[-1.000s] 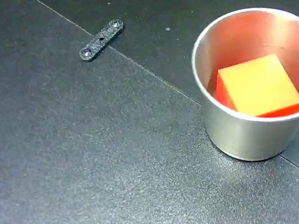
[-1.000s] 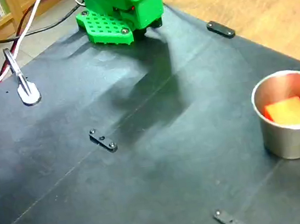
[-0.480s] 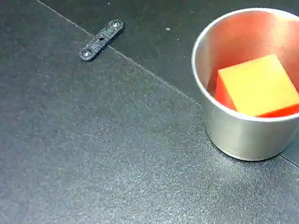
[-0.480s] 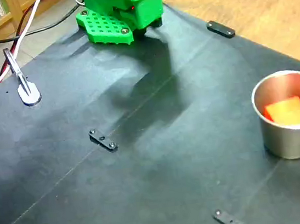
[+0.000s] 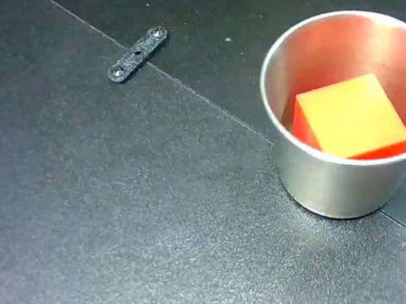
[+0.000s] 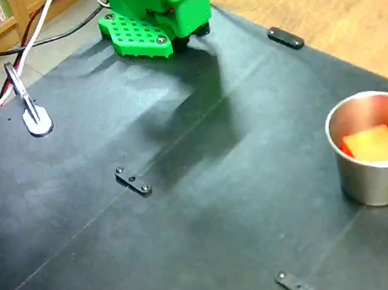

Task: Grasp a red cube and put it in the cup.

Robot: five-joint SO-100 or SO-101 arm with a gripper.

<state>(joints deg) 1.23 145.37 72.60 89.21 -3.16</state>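
The red cube (image 5: pixel 352 118) lies inside the cup (image 5: pixel 316 176), its orange-yellow top face up and a red side showing at the left. The cup stands upright on the black mat at the right of both fixed views. In a fixed view from farther off the cube (image 6: pixel 373 145) rests in the steel cup (image 6: pixel 371 182) near the mat's right edge. The gripper is in neither view; only the arm's green base (image 6: pixel 155 11) shows at the top, with its shadow on the mat.
Small black screw plates lie on the mat (image 5: pixel 137 54), (image 6: pixel 133 181), (image 6: pixel 285 38), (image 6: pixel 298 286). A metal clamp (image 6: pixel 30 109) stands at the left edge. Cables trail behind the base. A wooden floor (image 6: pixel 349 17) lies beyond the mat's right edge.
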